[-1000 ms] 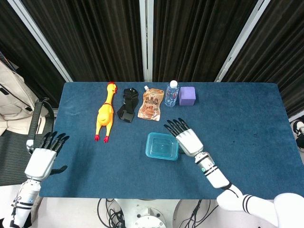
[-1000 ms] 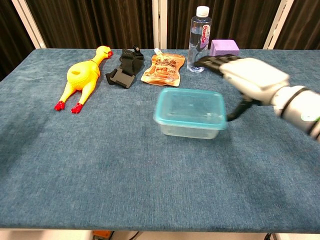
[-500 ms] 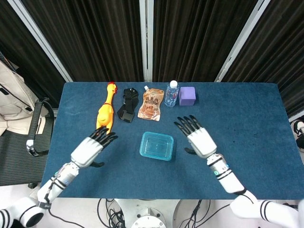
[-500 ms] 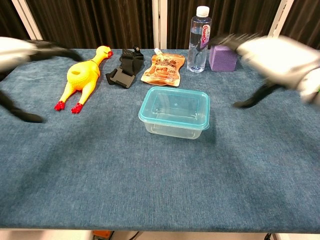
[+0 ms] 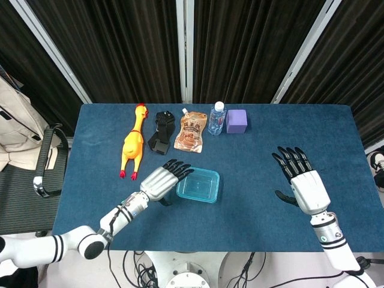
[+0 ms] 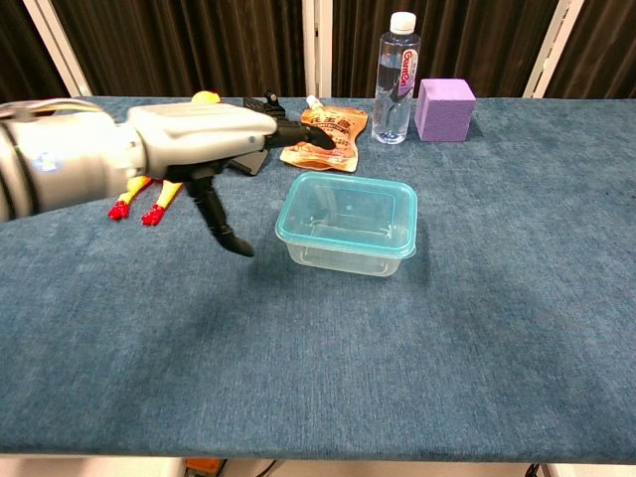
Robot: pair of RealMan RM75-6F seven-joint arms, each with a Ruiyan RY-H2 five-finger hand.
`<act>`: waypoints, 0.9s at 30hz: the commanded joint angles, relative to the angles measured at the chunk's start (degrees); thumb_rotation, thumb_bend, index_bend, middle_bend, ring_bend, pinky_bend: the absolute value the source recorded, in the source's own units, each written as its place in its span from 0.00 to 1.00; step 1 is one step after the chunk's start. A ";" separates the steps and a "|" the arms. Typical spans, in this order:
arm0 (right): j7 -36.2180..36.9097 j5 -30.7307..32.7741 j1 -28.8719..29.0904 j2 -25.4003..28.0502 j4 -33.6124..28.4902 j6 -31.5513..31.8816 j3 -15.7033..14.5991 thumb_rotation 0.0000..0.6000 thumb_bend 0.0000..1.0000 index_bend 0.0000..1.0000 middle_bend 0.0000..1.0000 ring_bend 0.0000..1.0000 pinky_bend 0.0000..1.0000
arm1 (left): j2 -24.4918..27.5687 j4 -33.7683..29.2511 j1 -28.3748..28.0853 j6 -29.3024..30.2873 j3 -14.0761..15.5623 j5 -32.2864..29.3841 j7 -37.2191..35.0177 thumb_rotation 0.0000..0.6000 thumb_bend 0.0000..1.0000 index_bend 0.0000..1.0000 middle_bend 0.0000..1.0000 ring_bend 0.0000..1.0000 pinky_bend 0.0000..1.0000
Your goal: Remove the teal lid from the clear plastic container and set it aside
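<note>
Taking the container (image 5: 198,185) as landmark: behind it stands a row of chicken (image 5: 133,144), black item (image 5: 160,132), pouch (image 5: 191,133), bottle (image 5: 216,118) and purple block (image 5: 236,120). The left hand (image 5: 162,181) crowds its left side. Its right and front are bare table (image 5: 252,210); the right hand (image 5: 303,183) hovers well apart.

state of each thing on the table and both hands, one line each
teal lid: on the clear plastic container, not lifted
left hand: open, fingers spread, beside the container's left edge
right hand: open, holds nothing, well off to the right
water bottle: upright, capped
snack pouch: lying flat
rubber chicken: lying flat
purple block: resting on the table
</note>
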 commanded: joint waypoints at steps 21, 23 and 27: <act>2.29 -4.76 3.48 -4.19 2.88 -5.77 -2.08 1.00 0.04 0.00 0.00 0.00 0.00 | -6.10 4.04 -18.47 0.78 0.62 -37.00 10.36 1.00 0.00 0.09 0.12 0.03 0.03; 2.89 -5.35 4.37 -6.10 4.25 -6.82 -2.31 1.00 0.04 0.00 0.00 0.00 0.00 | -6.70 5.09 -18.27 1.01 0.94 -35.91 8.99 1.00 0.00 0.14 0.18 0.08 0.09; 4.53 -6.39 6.39 -10.86 7.92 -8.24 -2.11 1.00 0.04 0.00 0.00 0.00 0.00 | -7.45 5.97 -17.86 1.39 1.38 -33.95 6.70 1.00 0.00 0.23 0.29 0.18 0.18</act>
